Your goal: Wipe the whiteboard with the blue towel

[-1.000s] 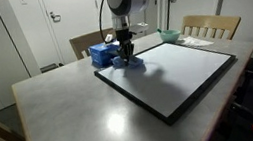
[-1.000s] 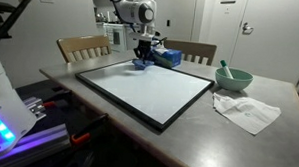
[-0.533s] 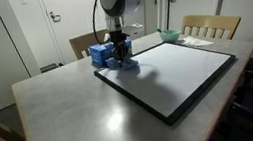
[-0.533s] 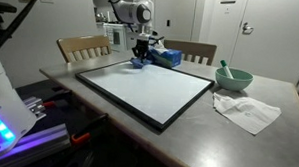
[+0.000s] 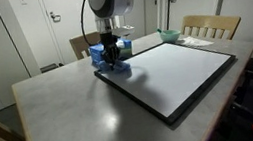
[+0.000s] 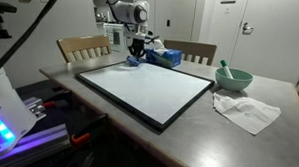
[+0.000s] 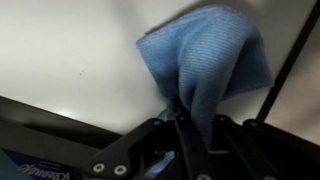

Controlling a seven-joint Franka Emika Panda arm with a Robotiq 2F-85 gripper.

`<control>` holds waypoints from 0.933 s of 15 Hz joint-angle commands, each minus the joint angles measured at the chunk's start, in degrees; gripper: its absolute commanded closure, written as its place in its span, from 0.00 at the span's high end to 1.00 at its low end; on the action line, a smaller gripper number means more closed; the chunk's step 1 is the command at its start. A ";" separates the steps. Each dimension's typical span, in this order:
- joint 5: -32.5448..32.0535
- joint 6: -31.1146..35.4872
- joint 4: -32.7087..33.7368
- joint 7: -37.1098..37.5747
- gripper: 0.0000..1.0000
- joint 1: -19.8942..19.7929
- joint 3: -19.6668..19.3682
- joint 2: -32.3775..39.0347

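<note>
Pinching the blue towel (image 7: 205, 62) tight between its closed fingers, the gripper (image 5: 114, 60) pressed the cloth, spread just ahead of them, onto the whiteboard (image 5: 182, 67) at the corner beside the blue tissue box (image 5: 98, 53). Wiping seemed underway there. Most of the board stretched away from the fingers, and no marks showed how much was cleaned.

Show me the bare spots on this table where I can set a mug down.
Free: the grey tabletop strip between the black-framed whiteboard and the table's near edge. Crowded: the board's far corner, where the gripper holds the blue towel beside the blue tissue box; also around the teal bowl and crumpled white cloth.
</note>
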 commanded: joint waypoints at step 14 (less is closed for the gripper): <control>-0.30 -5.80 11.97 -4.21 0.04 1.47 2.05 7.11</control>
